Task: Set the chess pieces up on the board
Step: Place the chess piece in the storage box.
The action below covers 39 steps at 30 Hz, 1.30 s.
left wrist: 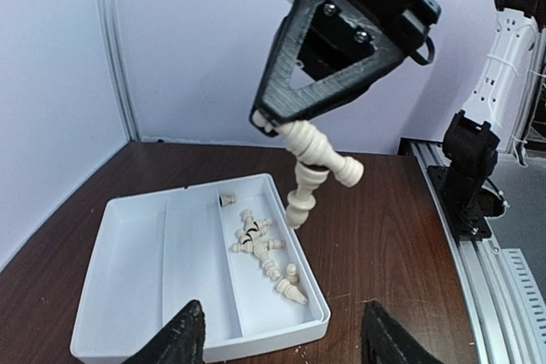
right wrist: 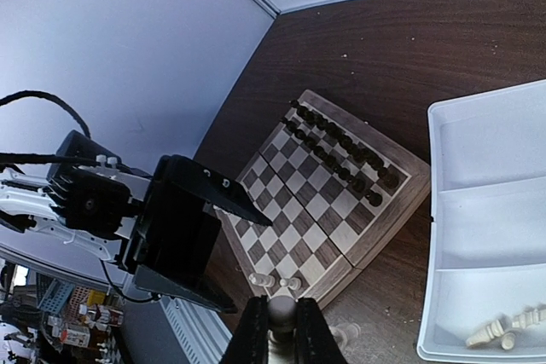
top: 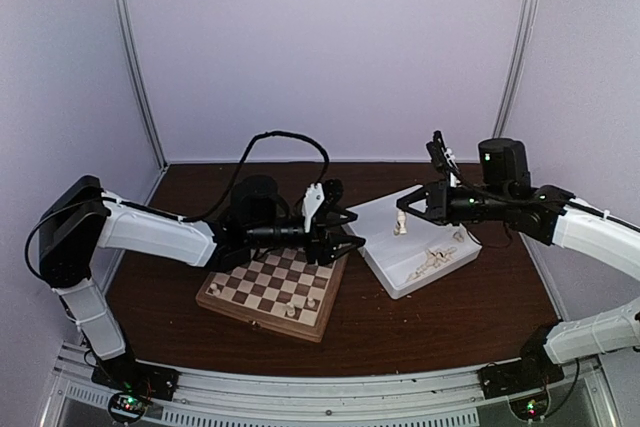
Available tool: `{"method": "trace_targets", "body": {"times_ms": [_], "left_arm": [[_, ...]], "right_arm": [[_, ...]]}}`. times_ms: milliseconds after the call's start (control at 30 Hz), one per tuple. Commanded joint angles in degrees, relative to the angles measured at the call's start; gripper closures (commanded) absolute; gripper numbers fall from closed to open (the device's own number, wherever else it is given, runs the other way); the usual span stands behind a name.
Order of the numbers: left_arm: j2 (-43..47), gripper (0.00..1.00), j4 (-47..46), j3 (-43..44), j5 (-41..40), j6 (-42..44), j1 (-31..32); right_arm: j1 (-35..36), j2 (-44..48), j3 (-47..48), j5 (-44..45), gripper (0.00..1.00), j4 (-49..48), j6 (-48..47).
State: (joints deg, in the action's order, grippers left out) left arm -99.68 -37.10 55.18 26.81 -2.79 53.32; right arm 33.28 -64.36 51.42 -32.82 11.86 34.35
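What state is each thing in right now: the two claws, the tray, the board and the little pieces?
left gripper: open, holding nothing.
right gripper: shut on held pieces.
held pieces: lifted above the tray.
tray: loose pieces lying in one end compartment.
board: dark pieces lined along one side, few cream pieces opposite.

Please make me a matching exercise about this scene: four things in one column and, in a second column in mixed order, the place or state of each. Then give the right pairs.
Things:
1. right tool
2. left tool
3. dark chess pieces
4. white tray

Places or states:
A. open, with nothing between its fingers
B. in a row along one edge of the board
C. shut on a cream chess piece
D. beside the board, with loose cream pieces in one end compartment

Pairs: 1-C, 2-A, 3-B, 4-D
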Motion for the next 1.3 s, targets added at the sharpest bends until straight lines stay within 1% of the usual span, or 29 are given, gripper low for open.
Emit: {"method": "trace_targets", "body": {"times_ms": [0, 167, 367, 633, 1033, 1267], "left_arm": [[-2.6, 0.39, -6.8, 3.2, 6.9, 1.6, 0.3], [-5.3, 0.39, -10.8, 4.9, 7.4, 0.2, 0.7], [-7.4, 0.38, -11.8, 7.4, 7.6, 0.2, 1.3], [-7.8, 0.4, -12.2, 8.6, 8.1, -0.1, 1.4], [-9.0, 0.45, -11.7, 11.6, 8.4, -0.2, 1.5], [-9.4, 0.52, -10.9, 12.4, 9.0, -0.1, 1.5]], "right_arm": [[-0.2, 1.3, 0.7, -4.7, 0.96, -5.8, 5.0], [-0.3, 1.7, 0.0, -6.2, 0.96, -9.4, 8.3], [-0.2, 2.0, -0.5, -6.6, 0.97, -13.0, 11.3], [-0.2, 1.5, -1.2, -7.2, 0.97, -16.6, 14.0], [0.1, 0.5, -1.9, -8.1, 0.97, -18.7, 15.5], [0.1, 0.0, -2.0, -8.3, 0.97, -18.9, 15.3]]}}
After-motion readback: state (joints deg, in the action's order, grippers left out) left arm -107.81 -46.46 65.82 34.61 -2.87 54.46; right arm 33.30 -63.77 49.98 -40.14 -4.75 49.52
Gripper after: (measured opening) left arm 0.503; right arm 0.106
